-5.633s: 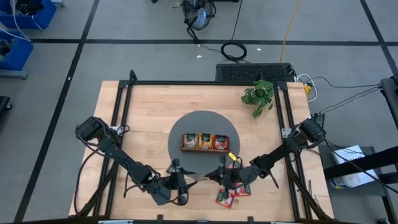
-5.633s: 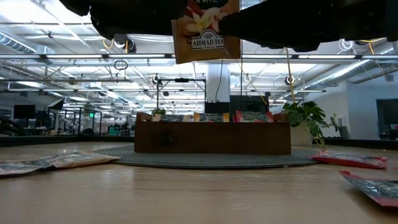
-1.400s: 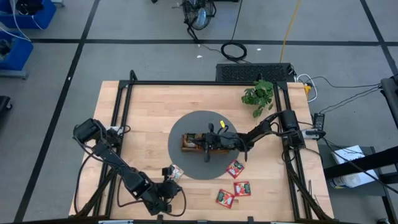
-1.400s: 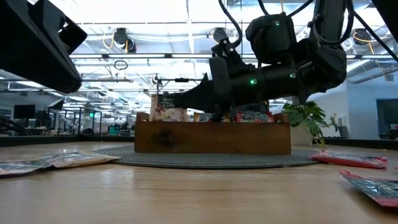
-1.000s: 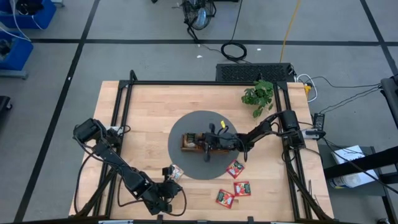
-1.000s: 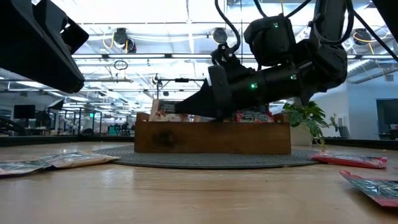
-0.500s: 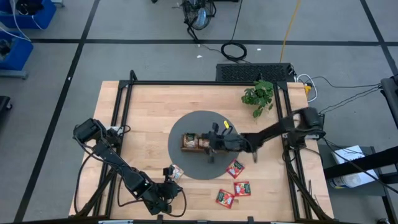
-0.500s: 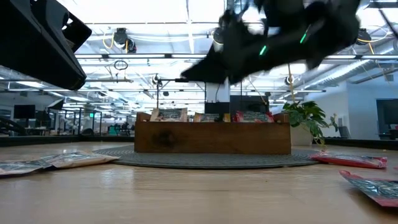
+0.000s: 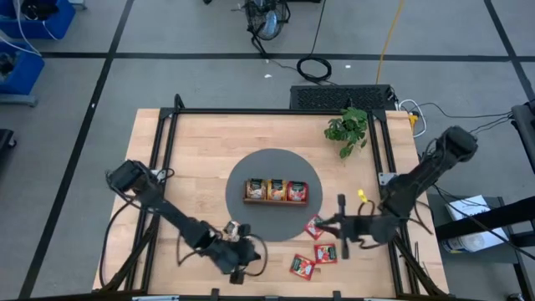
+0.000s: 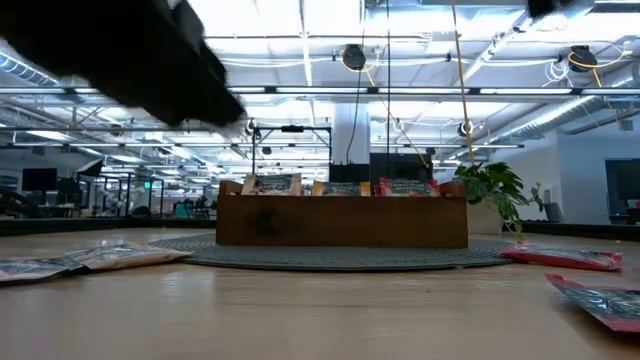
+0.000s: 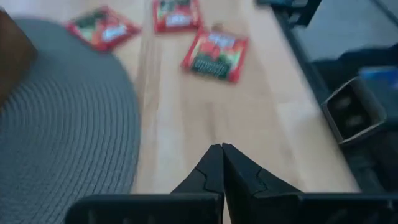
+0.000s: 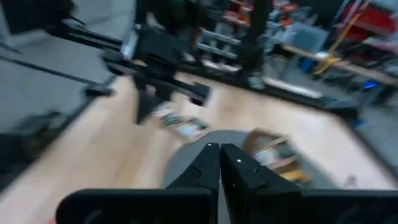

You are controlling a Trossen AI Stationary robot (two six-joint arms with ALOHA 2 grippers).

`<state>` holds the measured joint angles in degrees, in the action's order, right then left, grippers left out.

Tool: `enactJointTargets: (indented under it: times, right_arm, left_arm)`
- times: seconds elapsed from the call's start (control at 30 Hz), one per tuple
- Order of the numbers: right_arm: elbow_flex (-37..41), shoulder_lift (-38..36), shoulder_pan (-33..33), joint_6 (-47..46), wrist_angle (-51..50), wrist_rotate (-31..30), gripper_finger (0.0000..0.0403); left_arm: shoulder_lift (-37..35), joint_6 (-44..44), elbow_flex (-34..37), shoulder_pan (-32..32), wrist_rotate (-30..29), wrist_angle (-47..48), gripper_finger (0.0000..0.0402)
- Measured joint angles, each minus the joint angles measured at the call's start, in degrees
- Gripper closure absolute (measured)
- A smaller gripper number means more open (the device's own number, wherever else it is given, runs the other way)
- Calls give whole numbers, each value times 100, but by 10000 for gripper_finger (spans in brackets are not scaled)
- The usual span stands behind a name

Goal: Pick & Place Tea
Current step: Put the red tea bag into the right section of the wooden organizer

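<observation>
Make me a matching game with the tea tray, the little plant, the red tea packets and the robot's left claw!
Things:
1. wooden tray
2. plant
3. red tea packets
4. left gripper

Places or states:
A. far right corner of the table
B. loose on the bare wood near the right gripper
C. on the round grey mat
D. shut, holding nothing

Pairs: 1-C, 2-A, 3-B, 4-D

The right gripper (image 9: 335,232), at the tray (image 9: 277,201) a second ago, now sits lower right over the red sachets (image 9: 316,227), fingers together. The left gripper (image 9: 247,252) shifts rightward along the bottom edge. The tray's left compartment now holds a sachet (image 9: 255,190).
</observation>
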<state>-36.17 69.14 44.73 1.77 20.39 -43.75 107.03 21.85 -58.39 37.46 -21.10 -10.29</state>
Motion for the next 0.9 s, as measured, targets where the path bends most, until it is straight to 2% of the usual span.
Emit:
enactJointTargets:
  times: [0.13,0.2,0.3,0.4,0.47,0.63,0.7,0.8,0.9]
  right_arm:
    - [785,-70,361,-644,935,85,393]
    - [1089,98,427,-799,1365,386,396]
    - [1333,434,522,-1110,1785,1090,402]
    - [1333,860,685,-1441,1842,1534,402]
    - [1276,1186,810,-1511,1793,1376,402]
    - [1191,1660,982,-1948,1534,-562,402]
    - [1192,1672,977,-2432,1312,-938,402]
    - [1192,1636,917,-3128,1035,-909,402]
    - [1192,1657,717,-3343,779,82,402]
  left_arm:
    - [527,-264,-389,-460,987,-392,397]
    - [853,-549,-854,-651,1326,-438,395]
    - [1248,-1000,-1472,-846,1592,-145,394]
    - [1529,-1190,-1882,-937,1721,78,393]
    - [1684,-1377,-2064,-954,1700,42,393]
    - [1846,-1757,-2186,-980,1042,-535,393]
    - [1848,-1737,-2186,-998,768,-455,392]
    - [1854,-1701,-2184,-1013,627,-280,392]
    - [1854,-1698,-2184,-1002,629,-133,392]
